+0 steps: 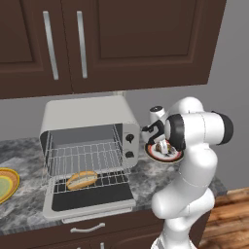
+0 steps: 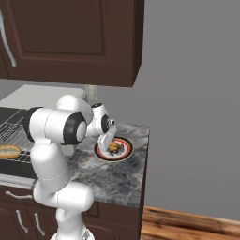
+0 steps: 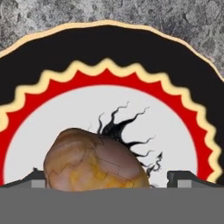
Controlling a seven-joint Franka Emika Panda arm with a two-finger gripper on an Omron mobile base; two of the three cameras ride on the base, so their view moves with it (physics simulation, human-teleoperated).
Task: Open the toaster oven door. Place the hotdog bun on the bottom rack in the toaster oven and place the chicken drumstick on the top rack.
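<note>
At the right end of the table (image 1: 29, 204), a round plate (image 2: 125, 151) with a black rim and a red and cream zigzag ring sits just beside the toaster oven (image 1: 87, 121). The chicken drumstick (image 3: 94, 162) lies on the plate's white middle, and the pincer (image 3: 111, 181) has its two dark fingertips (image 3: 186, 178) spread wide to either side of it, low over the plate; one tip shows well apart from the meat, the other is too close to judge contact. The toaster oven door (image 1: 90, 200) hangs folded down flat toward the table's front edge, dark glass up. Over the door, the hotdog bun (image 1: 81, 179) rests on the pulled-out bottom rack (image 1: 109, 181), toward its left front. The top rack (image 1: 85, 158) above it carries nothing. A yellow and green dish (image 1: 7, 184) sits at the table's left edge
</note>
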